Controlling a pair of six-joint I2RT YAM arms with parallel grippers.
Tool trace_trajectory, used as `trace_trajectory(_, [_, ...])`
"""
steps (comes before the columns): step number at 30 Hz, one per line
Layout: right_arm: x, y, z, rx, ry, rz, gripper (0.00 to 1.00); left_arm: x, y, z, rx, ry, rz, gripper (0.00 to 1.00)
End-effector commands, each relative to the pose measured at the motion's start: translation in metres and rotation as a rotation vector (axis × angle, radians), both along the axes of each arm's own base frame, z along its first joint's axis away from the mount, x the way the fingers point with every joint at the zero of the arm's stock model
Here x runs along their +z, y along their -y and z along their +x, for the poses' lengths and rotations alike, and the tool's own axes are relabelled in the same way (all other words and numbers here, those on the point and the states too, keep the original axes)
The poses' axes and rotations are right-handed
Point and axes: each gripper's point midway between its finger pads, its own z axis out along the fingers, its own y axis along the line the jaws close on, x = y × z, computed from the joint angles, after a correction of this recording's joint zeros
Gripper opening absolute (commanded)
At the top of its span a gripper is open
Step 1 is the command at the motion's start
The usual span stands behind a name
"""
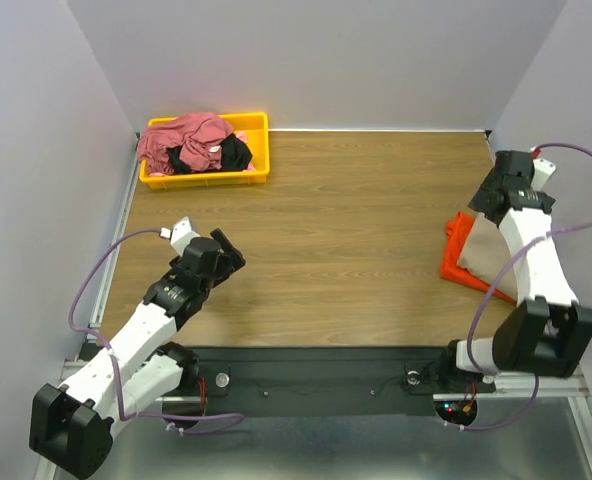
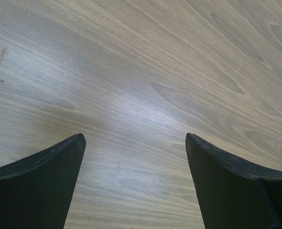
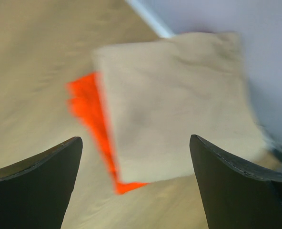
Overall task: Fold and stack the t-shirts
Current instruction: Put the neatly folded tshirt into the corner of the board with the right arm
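At the table's right edge lies a folded tan t-shirt [image 1: 484,248] [image 3: 179,105], askew on top of a folded orange-red t-shirt [image 1: 456,252] [image 3: 86,102]. The right arm hides part of both. My right gripper [image 1: 481,204] [image 3: 136,138] hovers above the stack's far side, open, with nothing between its fingers. A dusty rose-red t-shirt [image 1: 181,138] and a black t-shirt [image 1: 231,152] lie crumpled in the yellow bin [image 1: 259,172] at the back left. My left gripper [image 1: 230,252] [image 2: 134,136] is open over bare wood at the near left, holding nothing.
The yellow bin sits against the back wall at the left corner. Grey walls close in the table on the left, back and right, and the stack lies near the right wall. A black strip with the arm bases runs along the near edge [image 1: 306,370].
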Motion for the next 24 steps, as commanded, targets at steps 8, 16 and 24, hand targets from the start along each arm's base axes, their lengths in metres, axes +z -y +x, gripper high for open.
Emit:
trace_trajectory(8, [0.008,-0.115,0.006,0.446,0.454,0.412,1.00,0.071,-0.003,0.020,0.071,0.158,-0.064,0.99])
trace_trajectory(16, [0.003,-0.120,-0.019,0.464,0.560,0.379,1.00,0.085,-0.015,0.017,0.134,0.194,-0.062,0.99])
trace_trajectory(24, [0.023,-0.131,-0.027,0.529,0.662,0.366,1.00,0.098,-0.021,0.018,0.163,0.221,-0.061,0.99])
